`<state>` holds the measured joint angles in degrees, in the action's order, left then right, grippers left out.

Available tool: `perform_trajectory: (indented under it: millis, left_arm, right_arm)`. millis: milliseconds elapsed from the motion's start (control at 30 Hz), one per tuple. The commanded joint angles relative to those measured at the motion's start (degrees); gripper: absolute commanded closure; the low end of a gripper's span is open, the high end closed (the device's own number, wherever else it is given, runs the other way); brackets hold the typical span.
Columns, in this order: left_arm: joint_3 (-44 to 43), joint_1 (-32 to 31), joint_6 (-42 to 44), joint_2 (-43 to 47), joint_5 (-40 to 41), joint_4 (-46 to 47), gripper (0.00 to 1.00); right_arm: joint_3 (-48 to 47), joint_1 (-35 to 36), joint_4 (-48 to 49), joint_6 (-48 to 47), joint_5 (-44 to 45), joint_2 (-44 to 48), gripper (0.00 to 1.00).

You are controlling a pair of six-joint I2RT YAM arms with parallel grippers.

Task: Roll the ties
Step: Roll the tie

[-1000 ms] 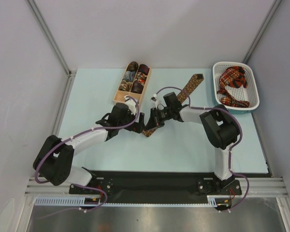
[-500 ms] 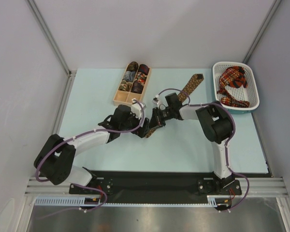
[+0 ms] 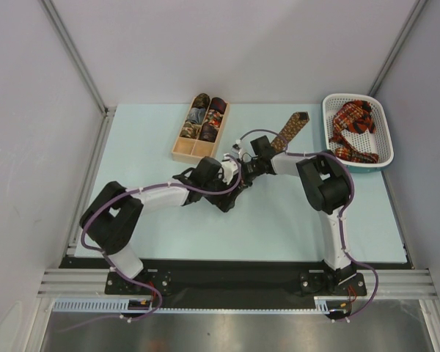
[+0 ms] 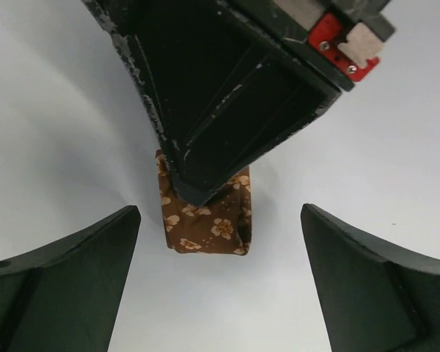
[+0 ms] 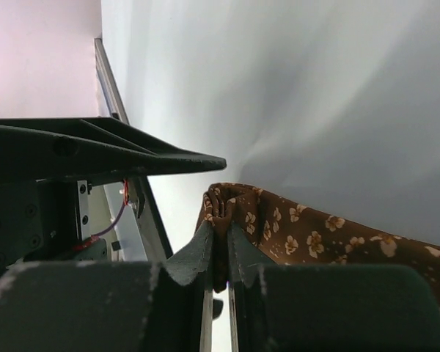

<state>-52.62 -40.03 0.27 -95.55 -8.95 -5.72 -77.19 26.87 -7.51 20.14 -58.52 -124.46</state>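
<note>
Now brought left gripper [image 4: 220, 214] in, wide open and empty, astride started roll of brown tie [image 4: 205, 227] at centre of table [image 3: 147, 147], with right gripper [image 5: 218, 236] pinched shut on it; set to steady further rolling.

table: pale blue-green top [image 3: 279, 227], filling the floor of the enclosure
box: light wooden divided box [image 3: 182, 155], set at an angle toward the far left of the table's centre, its long side running near-left to far-right
basket: white perforated plastic basket [image 3: 356, 164], at the far right corner of the table, well apart from the box
base plate: black plate [image 3: 235, 275] along the near edge of the table
rail: aluminium rail [image 3: 396, 281], just nearer than the plate
walls: plain light panels, far [image 3: 227, 44], left [image 3: 29, 147] and right [image 3: 433, 110]
posts: slanting metal posts at the far-left corner [image 3: 73, 55] and the far-right corner [image 3: 400, 48]
</note>
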Motion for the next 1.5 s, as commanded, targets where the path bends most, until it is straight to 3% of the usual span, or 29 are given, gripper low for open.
perform_trajectory:
  millis: [0, 267, 567, 700, 800, 900, 1033, 1133, 1467]
  left_arm:
    - [-4.2, -0.7, 2.6, -1.7, 2.4, -2.9, 0.04]
    - [-6.8, -2.7, 3.9, -5.3, 6.9, -6.1, 0.07]
    - [-7.1, -4.4, 4.0, -7.5, 6.6, -7.3, 0.3]
    - [-7.1, -5.3, 3.9, -8.2, 7.1, -7.6, 0.51]
    - [-7.2, -5.9, 3.7, -8.6, 7.7, -9.1, 0.61]
    - [-6.8, -6.1, 2.8, -8.6, 8.2, -9.8, 0.64]
    - [-5.8, -6.2, 1.8, -8.1, 8.4, -9.8, 0.64]
    - [-5.7, -6.1, 1.1, -7.7, 8.7, -9.6, 0.51]
    - [-13.2, -5.1, 1.3, -9.4, 8.8, -11.1, 0.35]
  right_arm:
    - [-2.9, -0.3, -5.4, -4.1, 1.0, -1.2, 1.0]
    - [-3.2, -0.9, -9.3, -6.5, 4.8, -1.2, 1.0]
    - [-4.2, -0.9, -10.6, -7.4, 6.1, -1.0, 0.99]
    - [-4.2, -0.7, -10.6, -7.3, 6.8, -0.5, 0.93]
    - [-4.5, -0.4, -11.0, -7.5, 8.2, -0.5, 0.88]
    - [-4.5, 0.0, -10.3, -7.1, 8.4, -0.7, 0.87]
    - [-5.2, 0.2, -9.9, -7.2, 8.9, -1.0, 0.87]
    - [-5.9, 0.5, -10.9, -7.8, 9.2, -1.4, 0.88]
    - [-5.2, 0.9, -12.1, -9.3, 9.8, -1.5, 0.9]
